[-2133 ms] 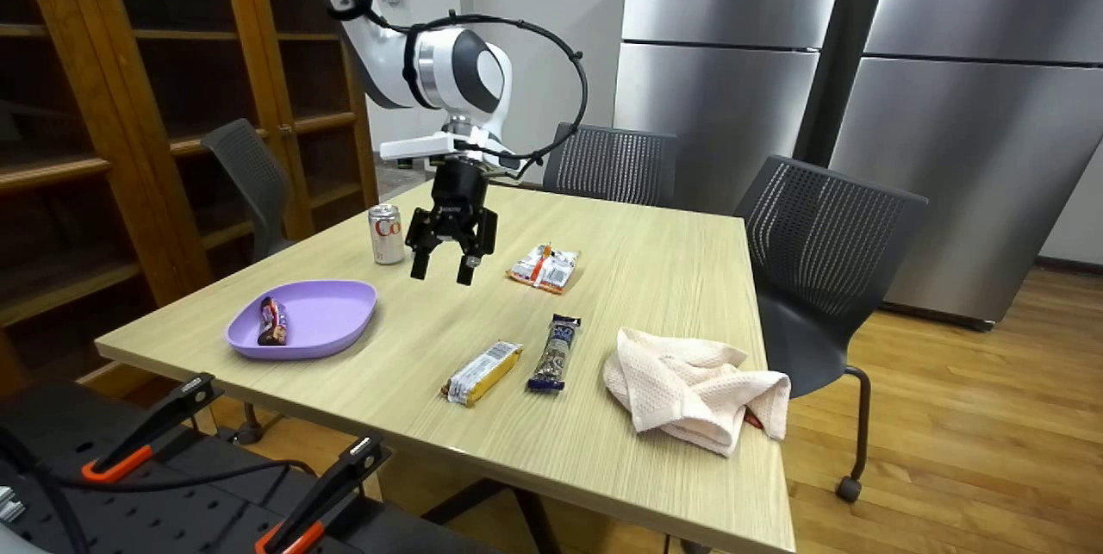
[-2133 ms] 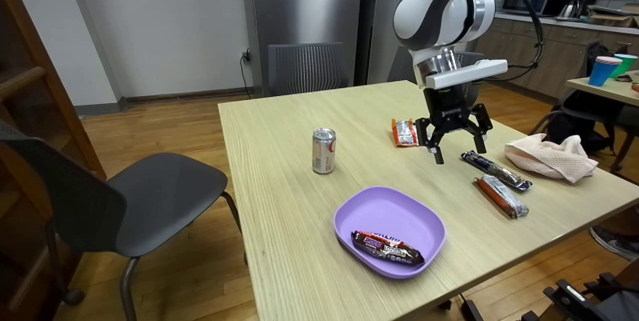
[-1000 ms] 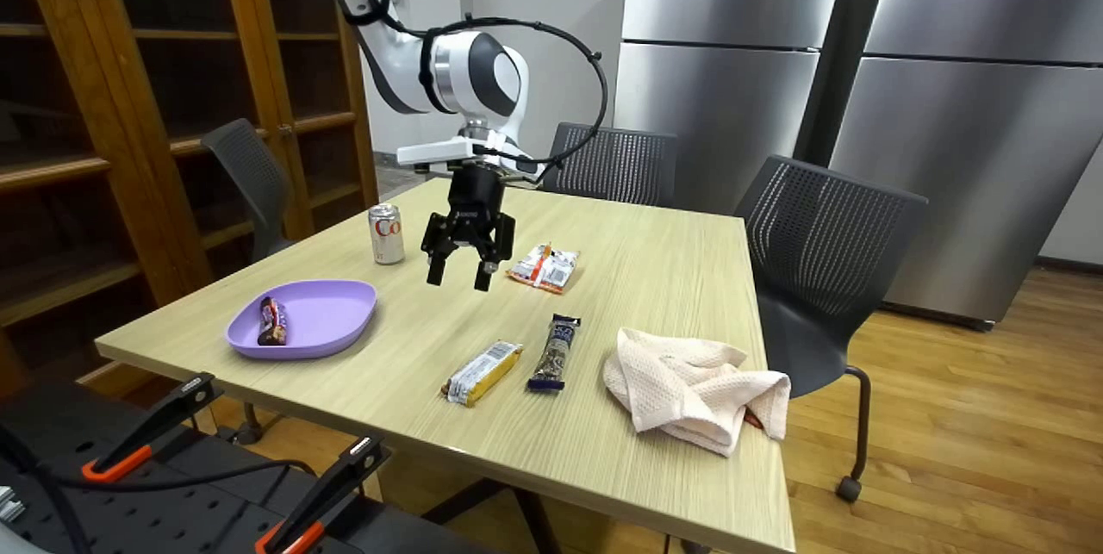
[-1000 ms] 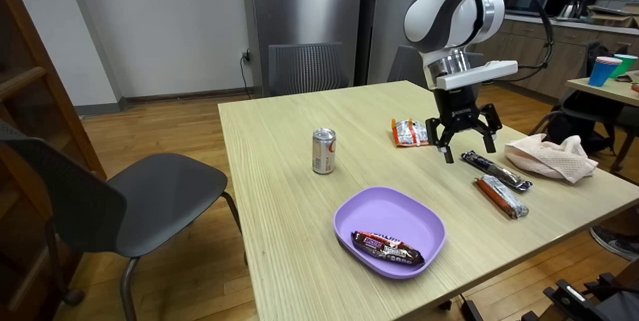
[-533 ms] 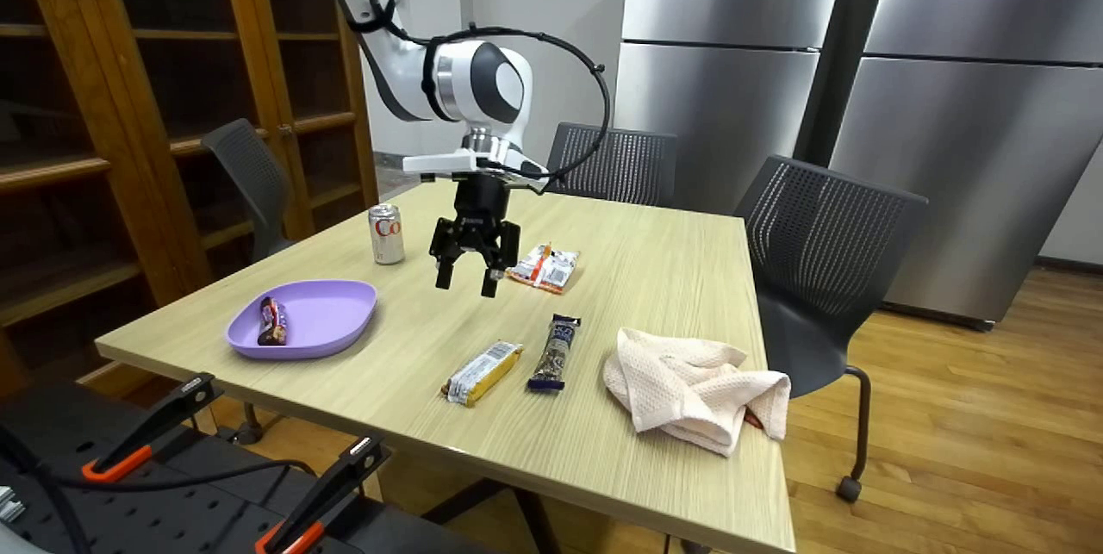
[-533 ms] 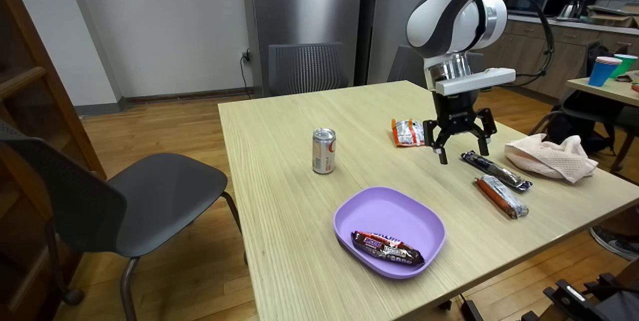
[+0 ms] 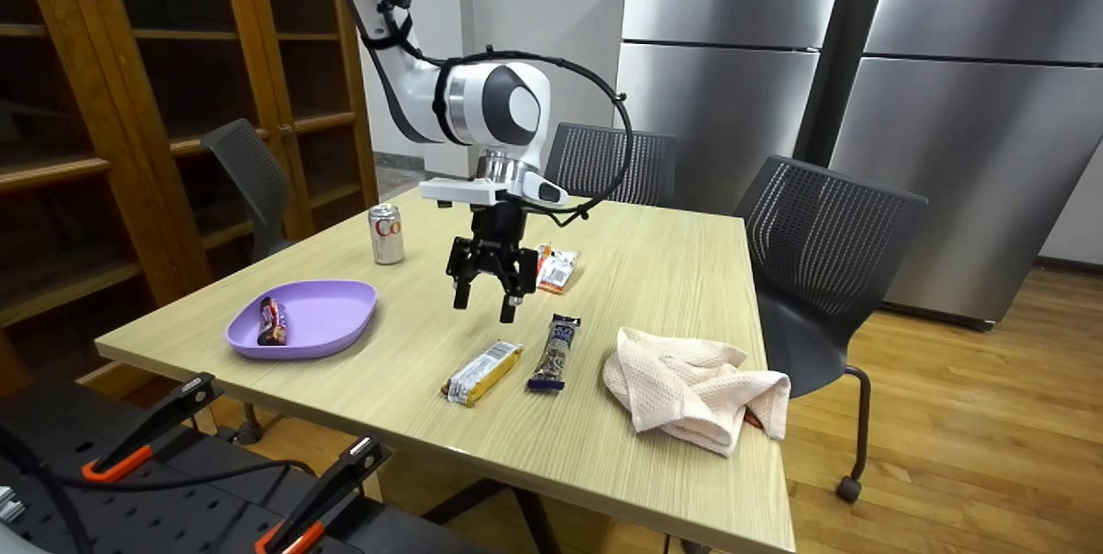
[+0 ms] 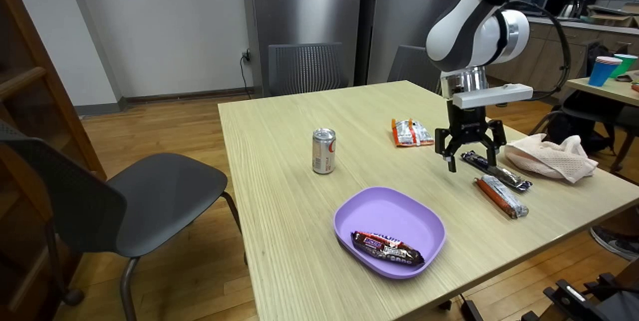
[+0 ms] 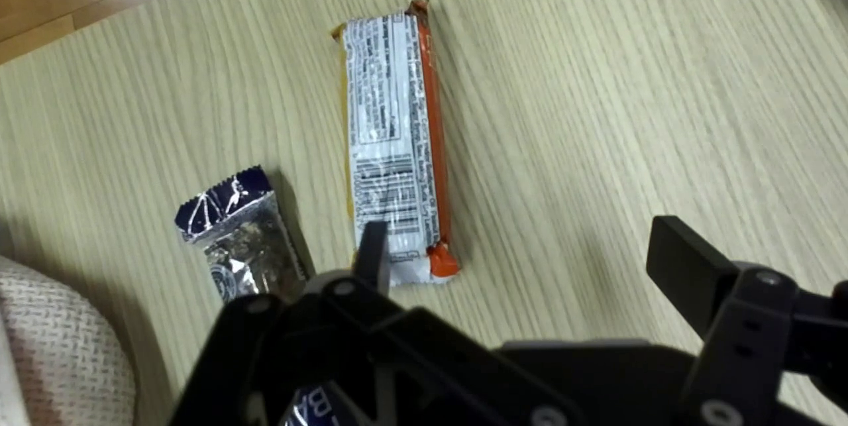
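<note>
In an exterior view: my one gripper, jaws spread wide, above one table; two loose bars near it, one yellow-wrapped bar and one navy bar; one cloth. In an exterior view: one can, one snack packet, one purple plate with one brown bar in it. Wrist view: yellow-wrapped bar flat on the table, navy bar beside it, partly hidden; my height over them is hard to judge. Versus one second ago, I'm lower and closer to both; nothing on the table has shifted.
</note>
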`<state>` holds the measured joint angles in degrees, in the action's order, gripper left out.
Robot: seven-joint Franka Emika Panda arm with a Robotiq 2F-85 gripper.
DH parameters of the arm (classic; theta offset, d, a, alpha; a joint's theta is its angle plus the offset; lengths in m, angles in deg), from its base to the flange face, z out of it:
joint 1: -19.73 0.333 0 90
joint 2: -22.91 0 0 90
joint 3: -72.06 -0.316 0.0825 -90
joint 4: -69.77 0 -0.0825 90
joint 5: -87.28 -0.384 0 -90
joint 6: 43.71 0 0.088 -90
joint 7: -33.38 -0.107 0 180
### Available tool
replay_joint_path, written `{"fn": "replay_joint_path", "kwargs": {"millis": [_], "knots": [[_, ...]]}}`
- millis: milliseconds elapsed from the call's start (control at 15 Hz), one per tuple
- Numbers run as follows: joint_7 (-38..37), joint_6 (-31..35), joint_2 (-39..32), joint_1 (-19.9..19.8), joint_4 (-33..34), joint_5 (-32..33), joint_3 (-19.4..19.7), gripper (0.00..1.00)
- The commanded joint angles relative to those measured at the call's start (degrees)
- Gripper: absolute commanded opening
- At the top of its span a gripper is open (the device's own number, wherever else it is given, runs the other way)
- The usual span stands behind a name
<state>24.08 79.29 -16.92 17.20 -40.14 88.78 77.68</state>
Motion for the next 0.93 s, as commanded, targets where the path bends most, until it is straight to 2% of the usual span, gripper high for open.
{"fn": "replay_joint_path", "kwargs": {"millis": [0, 867], "knots": [[3.35, 3.34, 3.02, -1.93, -5.0, -1.64, -0.82, 1.0], [9.73, 11.22, 5.79, -5.34, -13.36, -3.45, -1.02, 1.0]]}}
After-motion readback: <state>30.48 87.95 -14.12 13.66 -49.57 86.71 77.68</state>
